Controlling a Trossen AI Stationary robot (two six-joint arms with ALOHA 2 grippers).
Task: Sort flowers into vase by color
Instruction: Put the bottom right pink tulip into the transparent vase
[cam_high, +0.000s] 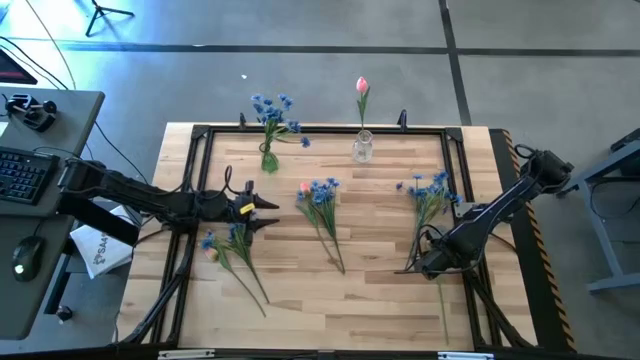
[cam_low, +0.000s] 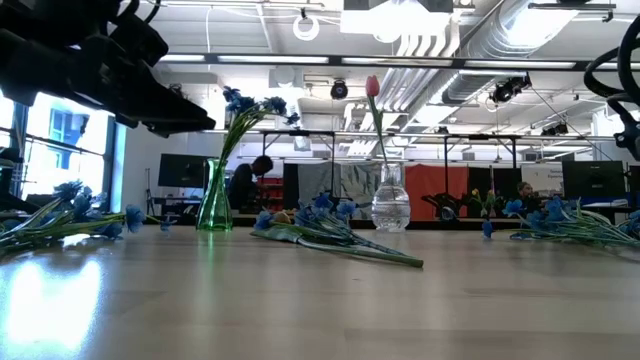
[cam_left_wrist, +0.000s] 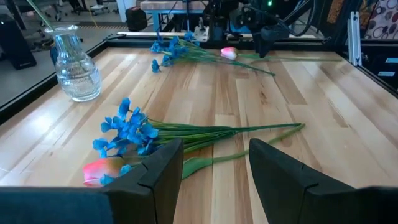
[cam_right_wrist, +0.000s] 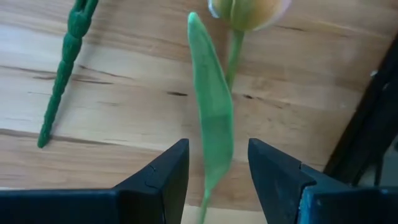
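A green vase (cam_high: 268, 157) holds blue flowers and a clear vase (cam_high: 362, 148) holds one pink tulip, both at the far edge. Three bunches of blue flowers lie flat on the table: left (cam_high: 232, 250), middle (cam_high: 320, 203) and right (cam_high: 432, 195). My left gripper (cam_high: 265, 211) is open and raised, just left of the middle bunch (cam_left_wrist: 127, 132) and its pink tulip (cam_left_wrist: 102, 168). My right gripper (cam_high: 420, 262) is open, low by the right bunch's stems. Its fingers stand on either side of a pink tulip's green leaf (cam_right_wrist: 211, 118) below the bud (cam_right_wrist: 249, 9), without visible touch.
A black frame (cam_high: 320, 130) runs around the work area. The left bunch has a pink bud (cam_high: 212, 254) among its blossoms. A desk with keyboard and mouse (cam_high: 25, 170) stands beyond the table's left edge. Bare wood (cam_high: 340, 310) lies along the near edge.
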